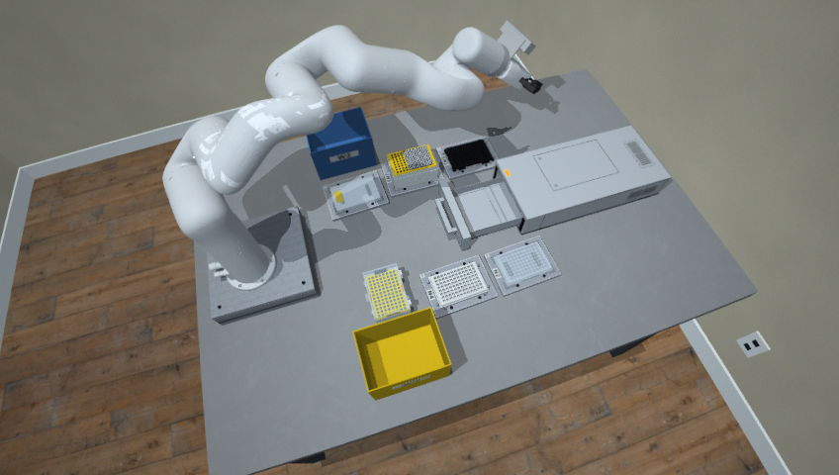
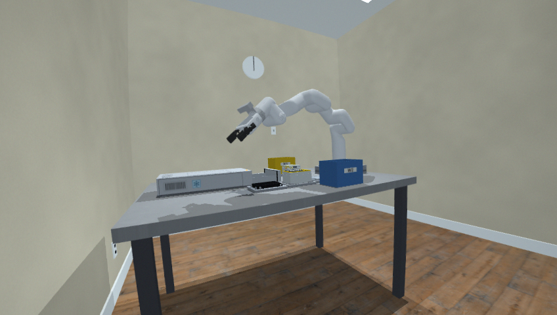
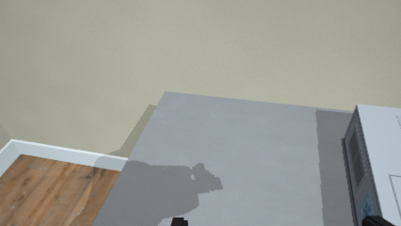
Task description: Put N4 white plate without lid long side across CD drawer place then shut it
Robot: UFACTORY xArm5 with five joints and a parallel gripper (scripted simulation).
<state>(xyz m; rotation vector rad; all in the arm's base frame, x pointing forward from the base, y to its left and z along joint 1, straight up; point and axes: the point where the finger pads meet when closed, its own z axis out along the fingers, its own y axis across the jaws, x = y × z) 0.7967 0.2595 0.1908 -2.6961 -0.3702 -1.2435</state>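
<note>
A white well plate (image 1: 459,283) with no lid lies in a grey nest at the bench's front middle. Beside it on the right, a second white plate (image 1: 522,263) lies under a clear lid. I cannot read the nest labels. The grey cooler (image 1: 583,176) (image 2: 203,181) (image 3: 381,141) has its drawer (image 1: 485,209) pulled out and empty, and its orange lamp (image 1: 507,172) is lit. My gripper (image 1: 529,85) (image 2: 239,134) (image 3: 278,222) is open and empty. It hangs high over the bench's far corner behind the cooler, far from the plates.
A yellow plate (image 1: 386,292) and a yellow bin (image 1: 403,352) stand at the front. A blue bin (image 1: 341,143) (image 2: 340,172), a yellow tip box (image 1: 412,159), a black plate (image 1: 468,154) and a lidded nest (image 1: 354,195) stand behind the drawer.
</note>
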